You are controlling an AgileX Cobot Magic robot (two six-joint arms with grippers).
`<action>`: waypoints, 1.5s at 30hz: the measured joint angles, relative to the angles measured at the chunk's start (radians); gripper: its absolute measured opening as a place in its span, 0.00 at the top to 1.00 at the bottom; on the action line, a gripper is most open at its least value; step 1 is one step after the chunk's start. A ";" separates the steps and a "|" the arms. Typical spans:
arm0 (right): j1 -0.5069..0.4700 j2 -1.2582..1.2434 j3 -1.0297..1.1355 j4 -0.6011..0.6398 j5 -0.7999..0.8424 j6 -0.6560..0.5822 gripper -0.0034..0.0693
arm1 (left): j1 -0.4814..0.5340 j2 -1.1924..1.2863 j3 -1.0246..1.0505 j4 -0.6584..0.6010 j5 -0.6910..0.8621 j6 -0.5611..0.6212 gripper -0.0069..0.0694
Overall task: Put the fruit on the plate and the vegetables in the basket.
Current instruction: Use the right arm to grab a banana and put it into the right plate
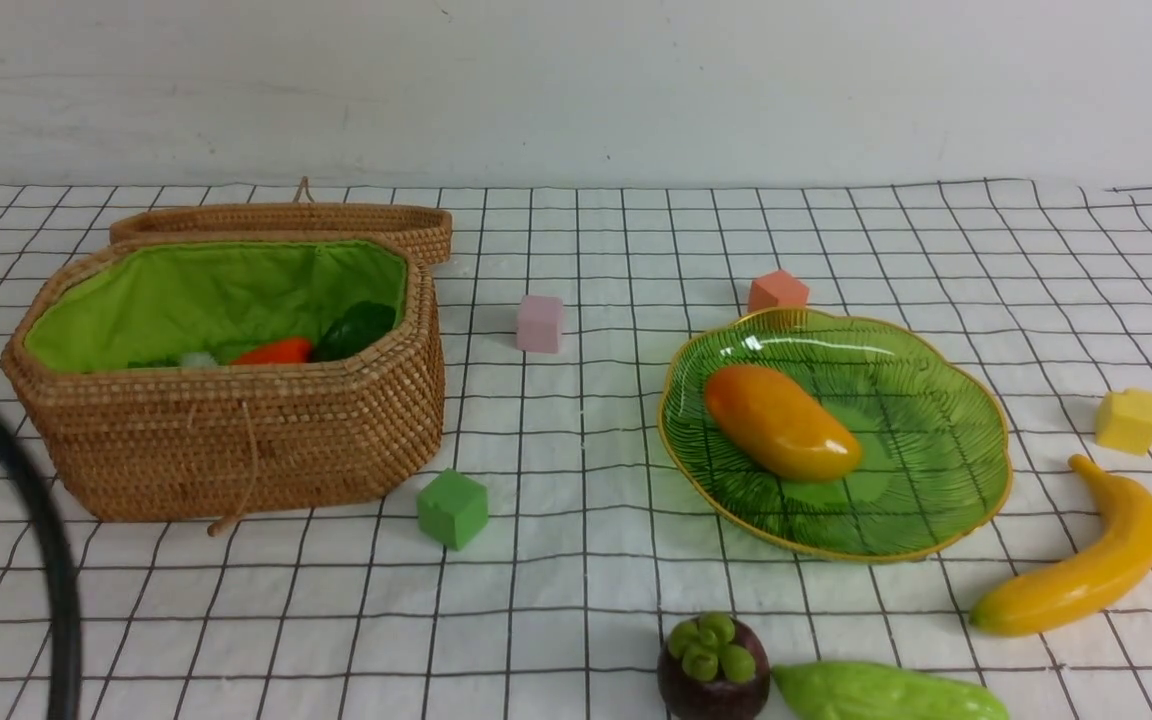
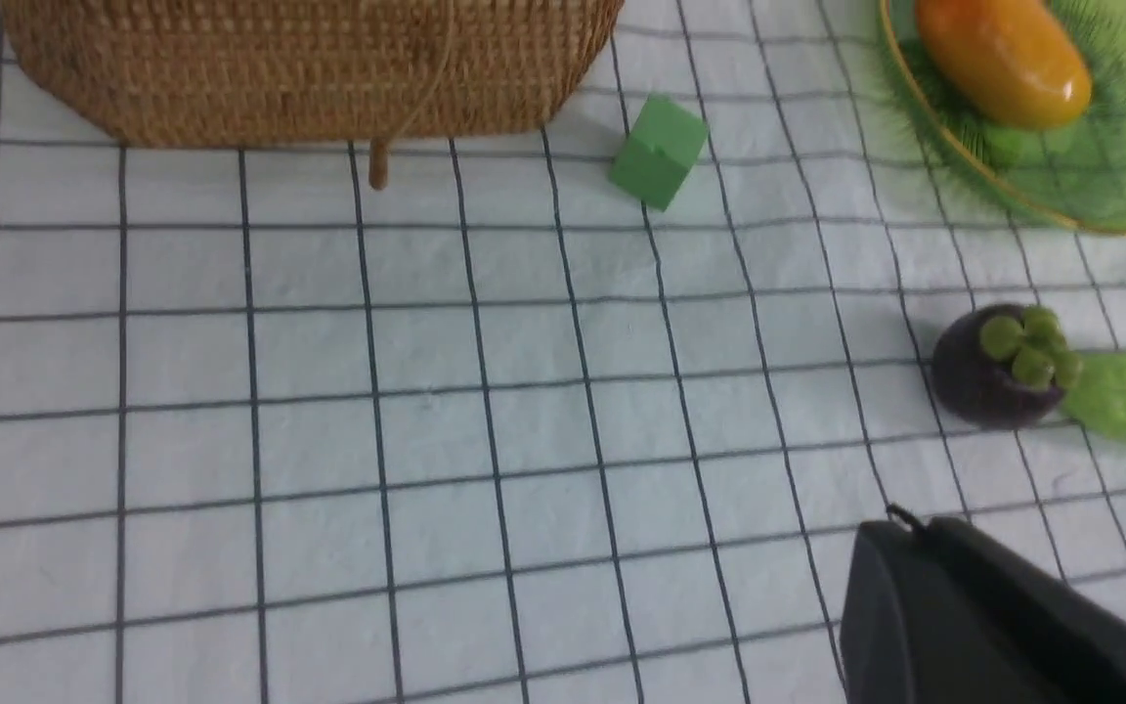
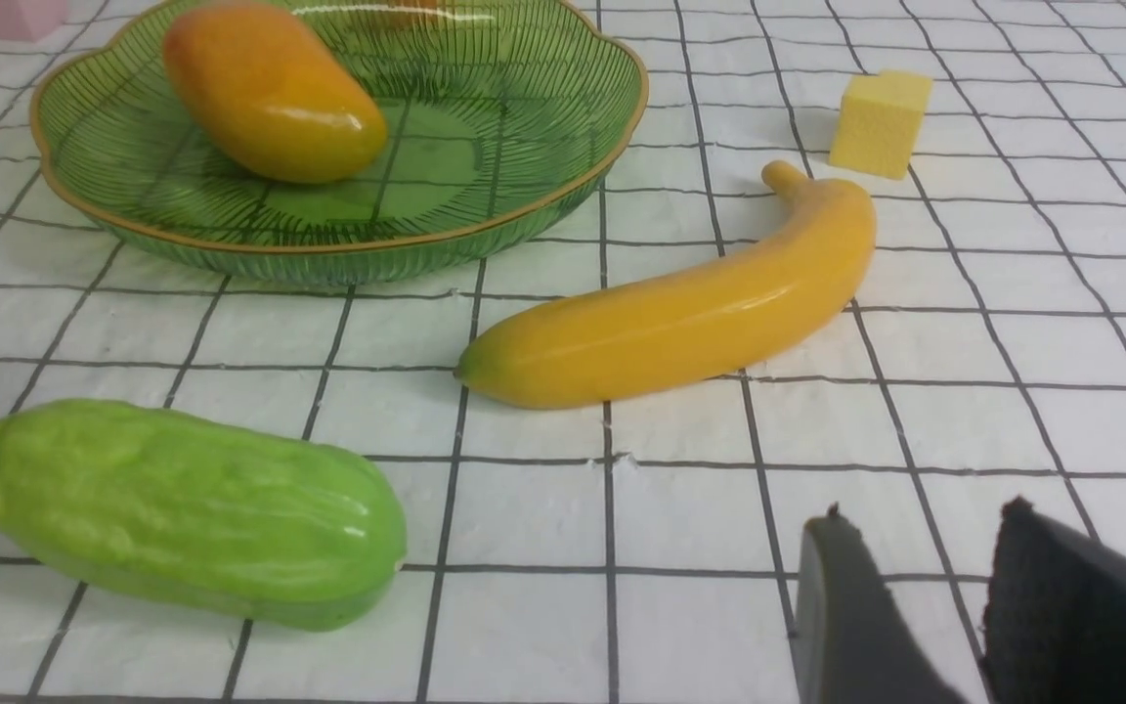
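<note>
Yellow banana (image 1: 1106, 565) lies right of plate (image 1: 936, 440), long axis near-left to far-right; your right tool (image 3: 925, 518), part-open, empty, is nearer; left tool (image 2: 905, 536) shut, empty.

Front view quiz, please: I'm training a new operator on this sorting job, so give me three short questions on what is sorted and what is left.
1. True or false: the banana lies on the checked cloth, outside the plate.
2. Which fruit lies on the plate? A banana, B mango, C mangosteen.
3. Fill in: the one vegetable in view outside the basket is the light-green ____.
Key: 1 true; 2 B; 3 gourd.
</note>
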 joint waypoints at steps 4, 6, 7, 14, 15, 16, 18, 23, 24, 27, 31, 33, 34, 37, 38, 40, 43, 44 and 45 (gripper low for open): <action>0.000 0.000 0.000 0.000 0.000 0.000 0.62 | 0.000 -0.098 0.128 0.000 -0.176 -0.003 0.93; 0.000 0.000 0.000 0.000 0.000 0.000 0.62 | 0.000 -0.127 0.173 0.000 -0.245 -0.003 0.93; 0.000 0.000 0.000 0.000 0.000 0.000 0.62 | 0.000 -0.134 0.189 0.000 -0.262 -0.003 0.93; 0.000 0.000 0.000 0.000 0.000 0.000 0.62 | 0.000 -0.136 0.220 0.045 -0.247 -0.002 0.93; 0.000 0.000 0.000 0.000 0.000 0.000 0.62 | 0.000 -0.136 0.220 0.050 -0.250 -0.002 0.93; 0.000 0.000 0.000 0.000 0.000 0.000 0.62 | 0.000 -0.136 0.220 0.050 -0.251 -0.002 0.93; 0.000 0.000 0.000 0.000 0.000 0.000 0.62 | 0.000 -0.136 0.228 0.075 -0.303 0.000 0.93; 0.000 0.000 0.000 0.000 0.000 0.000 0.62 | 0.024 -0.196 0.350 0.125 -0.540 0.001 0.93; 0.000 0.000 0.000 0.000 0.000 0.000 0.62 | 0.040 -0.234 0.391 0.137 -0.590 0.001 0.93; 0.000 0.000 0.000 0.000 0.000 0.000 0.62 | 0.091 -0.345 0.502 0.175 -0.697 0.001 0.93; 0.000 0.000 0.000 0.000 0.000 0.000 0.62 | 0.134 -0.476 0.646 0.202 -0.716 -0.001 0.93; 0.000 0.000 0.000 0.000 0.000 0.000 0.62 | 0.138 -0.541 0.740 0.218 -0.682 -0.002 0.93; 0.000 0.000 0.000 0.000 0.000 0.000 0.62 | 0.138 -0.549 0.766 0.218 -0.666 -0.002 0.93; 0.000 0.000 0.000 0.000 0.000 0.000 0.62 | 0.138 -0.553 0.825 0.226 -0.585 -0.001 0.93; 0.000 0.000 0.000 0.000 0.000 0.000 0.62 | 0.138 -0.553 0.831 0.234 -0.570 0.001 0.93; 0.000 0.000 0.000 0.000 0.000 0.000 0.62 | 0.138 -0.553 0.831 0.234 -0.571 0.002 0.93; 0.000 0.000 0.000 0.000 0.000 0.000 0.62 | 0.138 -0.553 0.831 0.241 -0.571 0.002 0.93; 0.000 0.000 0.000 0.000 0.000 0.000 0.62 | 0.138 -0.553 0.831 0.241 -0.571 0.002 0.93; 0.000 0.000 0.000 0.000 0.000 0.000 0.62 | 0.138 -0.553 0.831 0.243 -0.571 0.002 0.93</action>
